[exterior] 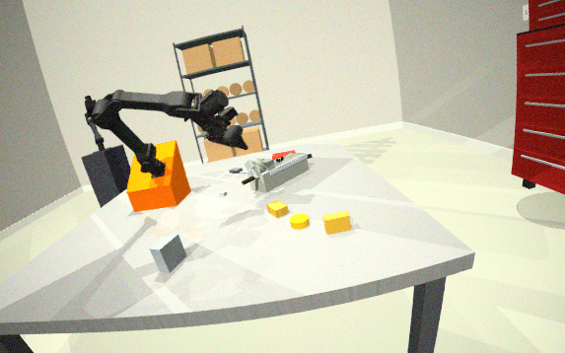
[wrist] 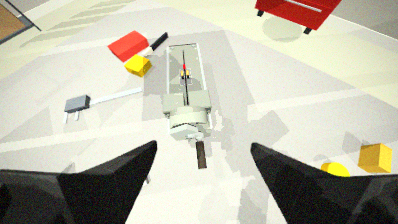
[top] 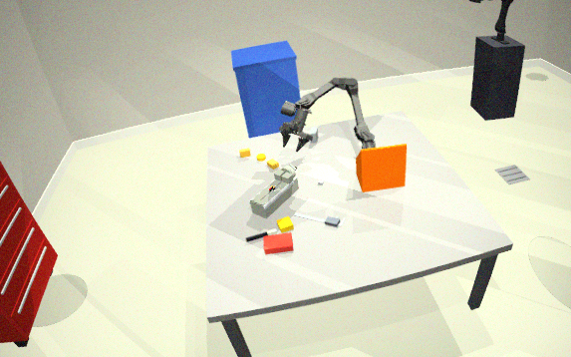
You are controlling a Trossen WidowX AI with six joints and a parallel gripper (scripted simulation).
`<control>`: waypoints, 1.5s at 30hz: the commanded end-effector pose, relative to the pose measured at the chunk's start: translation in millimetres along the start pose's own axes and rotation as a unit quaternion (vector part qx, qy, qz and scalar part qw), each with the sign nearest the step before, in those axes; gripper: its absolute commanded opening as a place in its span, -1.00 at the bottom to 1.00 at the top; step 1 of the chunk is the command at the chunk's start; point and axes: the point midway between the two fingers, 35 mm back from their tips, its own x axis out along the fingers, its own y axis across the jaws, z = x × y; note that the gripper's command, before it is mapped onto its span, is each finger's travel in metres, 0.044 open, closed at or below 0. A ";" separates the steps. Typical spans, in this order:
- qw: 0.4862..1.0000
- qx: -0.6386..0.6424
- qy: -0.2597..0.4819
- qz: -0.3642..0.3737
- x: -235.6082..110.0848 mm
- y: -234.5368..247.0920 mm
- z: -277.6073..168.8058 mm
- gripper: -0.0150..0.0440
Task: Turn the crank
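The grey-green machine (top: 267,205) (exterior: 288,174) (wrist: 172,102) stands on the table, its long slotted slide bed pointing away from the crank end. The crank's dark handle (exterior: 248,180) (wrist: 201,156) sticks out from the near end in the wrist view. The red pointer (wrist: 184,66) is on the slot, slightly farther from the crank than the small brass marks (wrist: 182,74); exact levelness is too small to judge. My gripper (top: 292,148) (wrist: 204,145) is open and empty, above and short of the crank end. In the wrist view the handle shows between the fingertips, untouched.
An orange box (top: 384,169) (exterior: 153,198) stands by the arm's base. A red block (top: 278,243) (wrist: 129,46), a yellow block (top: 285,224) (wrist: 138,65), a black-handled tool (top: 257,236) and a grey-headed tool (top: 332,221) (wrist: 77,103) lie beside the machine. Several yellow pieces (exterior: 336,223) and a grey block (exterior: 168,252) lie behind it.
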 end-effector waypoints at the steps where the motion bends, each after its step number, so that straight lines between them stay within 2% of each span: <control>1: 0.998 -0.052 -0.032 0.021 -25.4 -3.2 -22.2 1.00; 11: 0.996 -0.068 -0.043 0.025 -32.3 -4.2 -29.4 1.00; 35: 0.996 -0.070 -0.040 0.024 80.4 -13.7 -123.4 1.00; 45: 0.996 -0.070 -0.040 0.024 88.7 -12.3 -127.7 1.00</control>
